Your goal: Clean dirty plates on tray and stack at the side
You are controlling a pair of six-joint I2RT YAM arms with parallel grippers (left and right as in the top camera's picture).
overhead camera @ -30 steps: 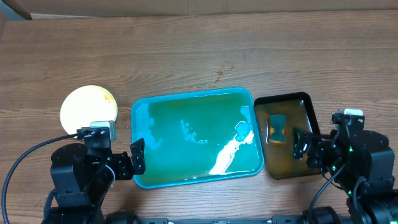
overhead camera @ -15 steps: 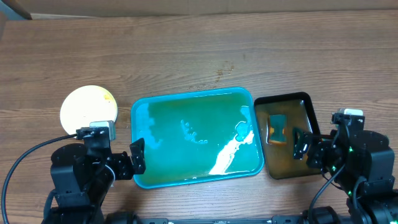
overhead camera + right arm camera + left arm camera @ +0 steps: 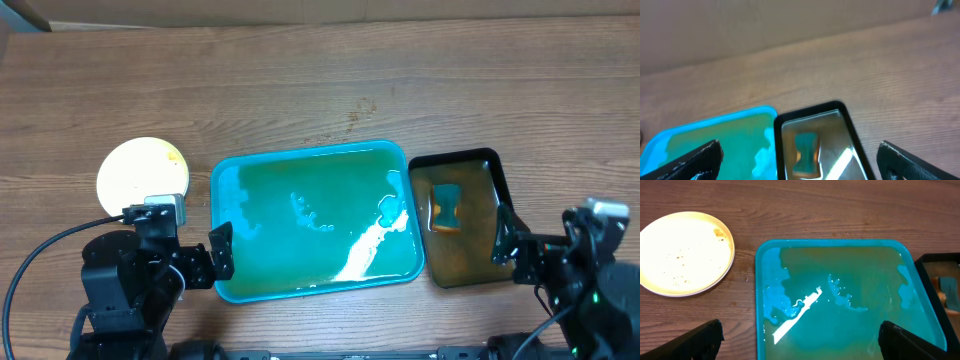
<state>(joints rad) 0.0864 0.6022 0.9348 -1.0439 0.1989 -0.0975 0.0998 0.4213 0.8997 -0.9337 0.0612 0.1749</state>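
A round pale plate (image 3: 143, 176) with small brown specks lies on the table left of the tray; I cannot tell whether others lie under it. It also shows in the left wrist view (image 3: 685, 252). The teal tray (image 3: 228, 190) holds water with a white glare on it and has no plate in it; it shows in both wrist views (image 3: 765, 270) (image 3: 670, 137). My left gripper (image 3: 218, 254) (image 3: 800, 340) is open and empty over the tray's near left corner. My right gripper (image 3: 505, 246) (image 3: 802, 165) is open and empty at the near right of the black tray.
A smaller black tray (image 3: 495, 175) (image 3: 852, 130) with brownish liquid stands right of the teal tray. A teal and orange sponge (image 3: 446, 205) (image 3: 805, 145) lies in it. A cardboard wall runs along the table's far edge.
My right arm has drawn back to the right and up, away from the black tray. The left arm, plate and trays have not moved.
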